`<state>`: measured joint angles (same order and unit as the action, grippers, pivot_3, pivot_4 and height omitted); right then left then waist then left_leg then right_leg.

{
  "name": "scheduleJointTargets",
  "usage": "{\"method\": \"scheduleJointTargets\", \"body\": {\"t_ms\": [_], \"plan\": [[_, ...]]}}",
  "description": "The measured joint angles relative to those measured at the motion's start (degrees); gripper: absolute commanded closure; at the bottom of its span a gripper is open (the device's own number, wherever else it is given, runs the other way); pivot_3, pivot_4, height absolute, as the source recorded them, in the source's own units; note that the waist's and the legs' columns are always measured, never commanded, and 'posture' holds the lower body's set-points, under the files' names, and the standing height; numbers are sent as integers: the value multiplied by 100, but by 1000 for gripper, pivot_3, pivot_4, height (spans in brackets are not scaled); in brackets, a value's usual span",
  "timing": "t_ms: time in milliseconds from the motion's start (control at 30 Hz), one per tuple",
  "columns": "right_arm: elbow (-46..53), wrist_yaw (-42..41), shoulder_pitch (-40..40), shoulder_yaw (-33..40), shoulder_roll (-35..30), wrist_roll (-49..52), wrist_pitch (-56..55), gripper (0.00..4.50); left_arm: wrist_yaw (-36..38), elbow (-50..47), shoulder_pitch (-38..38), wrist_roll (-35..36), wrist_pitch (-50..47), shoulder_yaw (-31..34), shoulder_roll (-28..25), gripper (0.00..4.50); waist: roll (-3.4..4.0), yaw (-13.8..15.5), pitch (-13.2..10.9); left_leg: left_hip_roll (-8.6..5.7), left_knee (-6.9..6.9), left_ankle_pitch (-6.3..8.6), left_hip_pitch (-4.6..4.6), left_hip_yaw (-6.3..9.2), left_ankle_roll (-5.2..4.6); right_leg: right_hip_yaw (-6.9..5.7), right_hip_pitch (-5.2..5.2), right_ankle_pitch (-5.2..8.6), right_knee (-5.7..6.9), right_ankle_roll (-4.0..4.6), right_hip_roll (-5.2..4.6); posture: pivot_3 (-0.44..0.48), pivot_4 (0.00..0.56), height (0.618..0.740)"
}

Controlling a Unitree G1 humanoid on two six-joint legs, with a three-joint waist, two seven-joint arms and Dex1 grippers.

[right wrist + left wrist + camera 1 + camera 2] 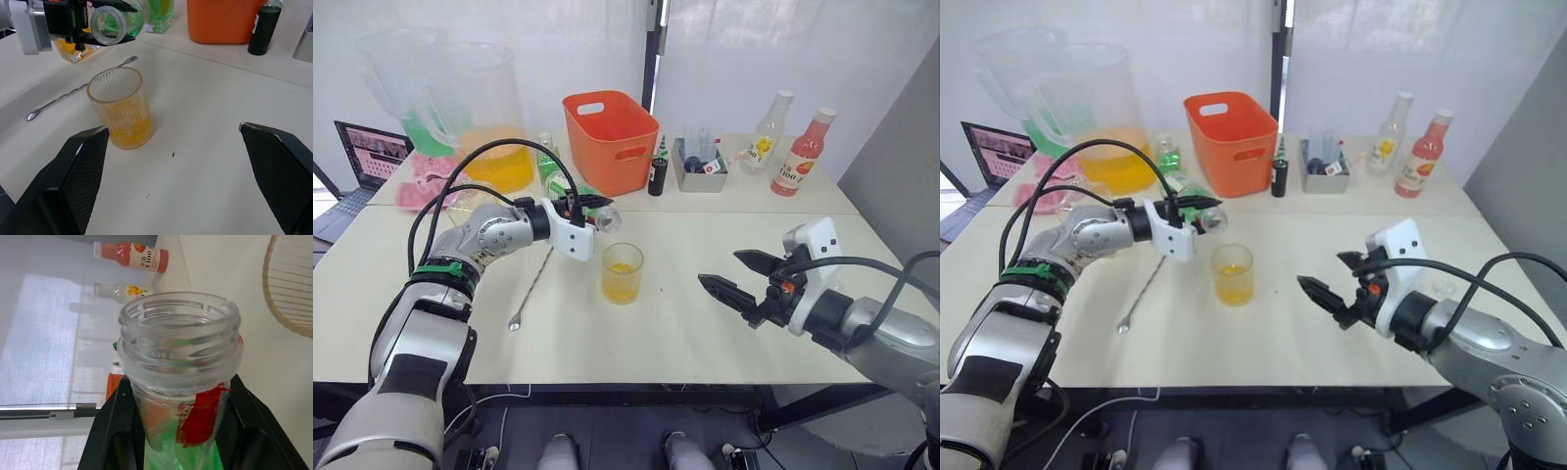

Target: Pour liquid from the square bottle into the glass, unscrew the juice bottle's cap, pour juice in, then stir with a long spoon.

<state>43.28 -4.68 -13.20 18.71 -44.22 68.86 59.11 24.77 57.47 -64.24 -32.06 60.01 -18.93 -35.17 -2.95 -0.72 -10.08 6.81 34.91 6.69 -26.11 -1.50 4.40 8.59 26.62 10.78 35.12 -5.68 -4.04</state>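
My left gripper is shut on the juice bottle, a clear bottle with green inside and a red label. It lies nearly level, and its open mouth points toward the glass, just above and behind the rim. The ribbed glass holds some orange liquid. The long spoon lies on the table left of the glass. A clear square bottle with yellow liquid stands behind my left gripper. My right gripper hovers open right of the glass with nothing between its fingers.
An orange basket stands behind the glass, with a green bottle and a small black bottle beside it. A grey tray and two drink bottles are back right. Large pitchers and a laptop are back left.
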Motion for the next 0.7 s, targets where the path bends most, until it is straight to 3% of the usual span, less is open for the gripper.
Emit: {"method": "scheduleJointTargets", "body": {"t_ms": [267,700], "plan": [[-2,77,-2,-88,0,-11,-26,0,-345,135,1,-182,-70,-153,83,3238,0,-1,0,0,1,0,1,3,0,-3,-4,-1,0,-2,0,0,150,731],[-18,119,-3,-200,0,-11,-61,0,-1565,131,-33,-1098,7,-565,-57,3238,0,4,0,-1,2,0,5,6,2,-6,-11,-1,-1,-4,-1,0,150,731]]}}
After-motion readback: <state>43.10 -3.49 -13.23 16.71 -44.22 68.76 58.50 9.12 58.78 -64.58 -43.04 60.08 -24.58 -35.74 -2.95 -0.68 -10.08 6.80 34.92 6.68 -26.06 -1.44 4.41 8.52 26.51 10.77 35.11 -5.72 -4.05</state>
